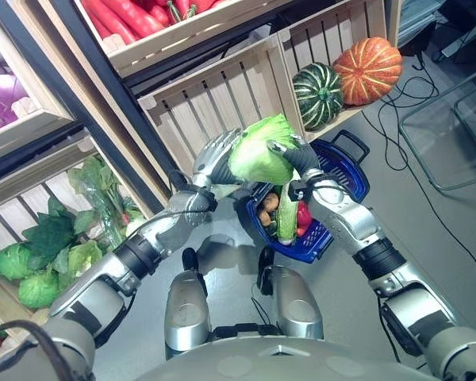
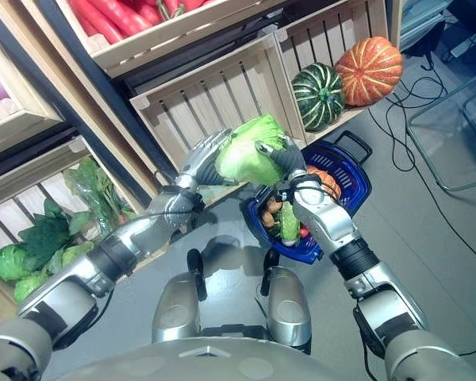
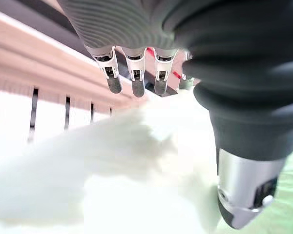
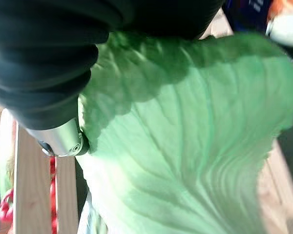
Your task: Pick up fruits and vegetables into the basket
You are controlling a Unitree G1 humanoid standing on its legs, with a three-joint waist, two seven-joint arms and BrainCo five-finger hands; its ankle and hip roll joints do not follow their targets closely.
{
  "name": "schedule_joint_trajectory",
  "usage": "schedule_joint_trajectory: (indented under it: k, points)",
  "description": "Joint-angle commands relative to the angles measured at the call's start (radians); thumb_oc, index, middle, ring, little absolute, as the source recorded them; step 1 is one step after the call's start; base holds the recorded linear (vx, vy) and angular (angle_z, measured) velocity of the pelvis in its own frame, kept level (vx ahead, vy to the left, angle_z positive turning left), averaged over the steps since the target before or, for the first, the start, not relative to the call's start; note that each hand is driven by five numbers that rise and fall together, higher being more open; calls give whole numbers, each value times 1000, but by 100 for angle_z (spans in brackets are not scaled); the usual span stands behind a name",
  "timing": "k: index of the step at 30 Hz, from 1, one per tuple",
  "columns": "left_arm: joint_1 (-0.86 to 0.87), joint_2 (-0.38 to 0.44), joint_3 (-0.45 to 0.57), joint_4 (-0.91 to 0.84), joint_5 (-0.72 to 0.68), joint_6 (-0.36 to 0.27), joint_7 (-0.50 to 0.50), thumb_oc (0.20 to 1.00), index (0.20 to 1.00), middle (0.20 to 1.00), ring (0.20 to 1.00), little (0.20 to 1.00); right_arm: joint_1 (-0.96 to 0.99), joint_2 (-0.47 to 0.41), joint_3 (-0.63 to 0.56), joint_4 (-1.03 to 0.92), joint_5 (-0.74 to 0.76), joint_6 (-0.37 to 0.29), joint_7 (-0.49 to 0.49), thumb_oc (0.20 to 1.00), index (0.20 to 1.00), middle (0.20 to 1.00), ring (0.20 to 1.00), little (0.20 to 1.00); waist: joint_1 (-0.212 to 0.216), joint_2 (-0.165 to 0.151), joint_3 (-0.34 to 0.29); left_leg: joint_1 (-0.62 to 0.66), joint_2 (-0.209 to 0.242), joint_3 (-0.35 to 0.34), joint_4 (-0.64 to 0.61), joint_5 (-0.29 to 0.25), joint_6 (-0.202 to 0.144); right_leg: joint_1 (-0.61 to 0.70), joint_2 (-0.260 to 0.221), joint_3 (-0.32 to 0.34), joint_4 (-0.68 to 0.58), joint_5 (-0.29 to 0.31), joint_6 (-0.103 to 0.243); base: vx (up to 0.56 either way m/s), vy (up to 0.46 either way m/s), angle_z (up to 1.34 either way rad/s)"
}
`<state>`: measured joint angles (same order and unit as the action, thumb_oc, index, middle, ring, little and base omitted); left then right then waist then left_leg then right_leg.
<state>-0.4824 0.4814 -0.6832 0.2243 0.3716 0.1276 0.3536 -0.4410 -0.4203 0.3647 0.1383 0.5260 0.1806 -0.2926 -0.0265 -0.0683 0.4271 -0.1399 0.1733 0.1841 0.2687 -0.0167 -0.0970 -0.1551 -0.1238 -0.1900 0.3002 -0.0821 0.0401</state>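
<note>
I hold a pale green cabbage (image 1: 260, 151) between both hands, above the blue basket (image 1: 347, 165) on the floor. My left hand (image 1: 214, 155) rests against the cabbage's left side; in the left wrist view its fingers (image 3: 134, 78) reach out nearly straight over the pale cabbage (image 3: 112, 165), thumb alongside. My right hand (image 1: 301, 159) is curled over the cabbage's right side, and the leaf (image 4: 195, 146) lies right under its thumb (image 4: 63, 141). Inside the basket lie a long green vegetable (image 1: 287, 222), a brownish one (image 1: 266, 208) and a red one (image 1: 304, 214).
Wooden crates line the shelf behind: a bare one (image 1: 222, 103) just behind the cabbage, a striped green squash (image 1: 317, 94) and an orange pumpkin (image 1: 368, 70) to the right, red vegetables (image 1: 135, 16) above, leafy greens (image 1: 55, 238) and cabbages (image 1: 14, 260) lower left. A metal frame (image 1: 452, 135) stands right.
</note>
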Motion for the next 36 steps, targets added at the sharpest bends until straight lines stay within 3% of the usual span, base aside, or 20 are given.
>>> schedule_joint_trajectory:
  k: [1, 7, 17, 26, 36]
  points:
    - [81, 76, 106, -6, -58, -66, 64, 1000, 1000, 1000, 1000, 1000, -8, -102, -176, -125, -53, -132, -44, 200, 200, 200, 200, 200, -18, -12, 15, 31, -10, 47, 68, -154, 50, 11, -29, 39, -21, 4, 67, -66, -24, -8]
    - [163, 118, 191, -41, -75, -164, 89, 1000, 1000, 1000, 1000, 1000, 84, -173, -279, -145, -90, -180, -51, 200, 200, 200, 200, 200, -28, 0, 56, -3, -11, 50, 91, -160, 54, -30, -24, 41, 12, -4, 60, -87, -11, -2]
    - [234, 140, 219, -23, -120, -206, 111, 1000, 1000, 1000, 1000, 1000, 162, -248, -368, -186, -132, -212, -74, 200, 200, 200, 200, 200, -66, 38, 93, -100, -20, 55, 100, -139, 51, -157, -20, 51, 67, -18, 46, -89, 34, -5]
    - [273, 122, 189, 1, -196, -230, 86, 1000, 1000, 1000, 1000, 1000, 184, -269, -366, -180, -153, -196, -122, 200, 200, 200, 200, 200, -82, 70, 93, -209, -26, 50, 101, -109, 41, -281, -16, 44, 116, -29, 38, -62, 7, -5]
    - [323, 103, 196, 59, -310, -261, 141, 1000, 1000, 1000, 1000, 1000, 197, -285, -404, -129, -198, -112, -248, 200, 200, 200, 200, 200, -82, 128, 93, -338, -49, 54, 92, -73, 28, -446, -38, 46, 189, -43, 42, -26, 26, -4]
